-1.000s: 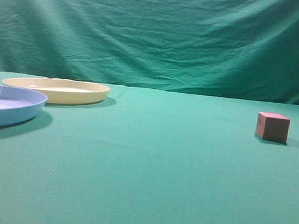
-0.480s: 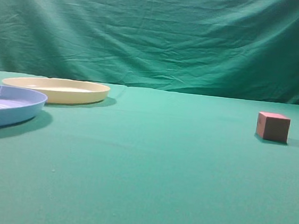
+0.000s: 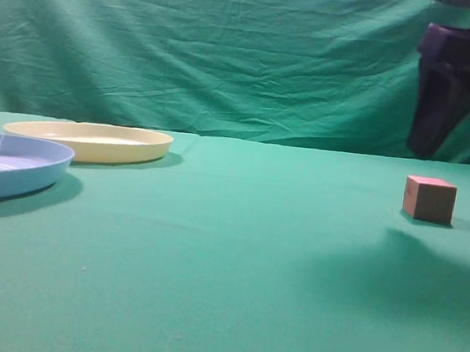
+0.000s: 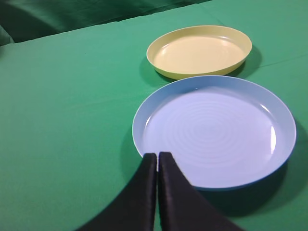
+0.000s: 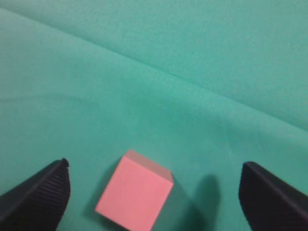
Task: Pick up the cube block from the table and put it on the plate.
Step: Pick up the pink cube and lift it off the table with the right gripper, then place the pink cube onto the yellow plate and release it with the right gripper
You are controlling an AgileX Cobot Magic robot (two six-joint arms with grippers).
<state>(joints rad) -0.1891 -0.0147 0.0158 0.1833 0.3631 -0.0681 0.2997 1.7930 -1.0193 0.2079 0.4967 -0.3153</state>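
On the far right of the green cloth counter (image 3: 223, 292), the small cube block with its pinkish-red top and darker brownish-red sides (image 3: 428, 199) is sitting free, touched by nothing. Directly above it, the right claw (image 3: 462, 137) is hanging with its dark fingers spread wide apart; in the right wrist view the cube (image 5: 134, 191) is lying below and between the two ribbed fingertips (image 5: 36, 195), a little nearer the left one and turned at a slant to them, so a straight descent looks to be what the grasp is calling for. That arm is plainly the nearer one. Well apart, across the counter to the left, the wide, shallow pale yellow plastic plate (image 3: 87, 140) is waiting empty, just behind a light blue ridged plate (image 3: 9, 165). Over the blue plate's near rim, the left claw (image 4: 157, 161) is hovering with its fingers pressed together, gripping nothing.
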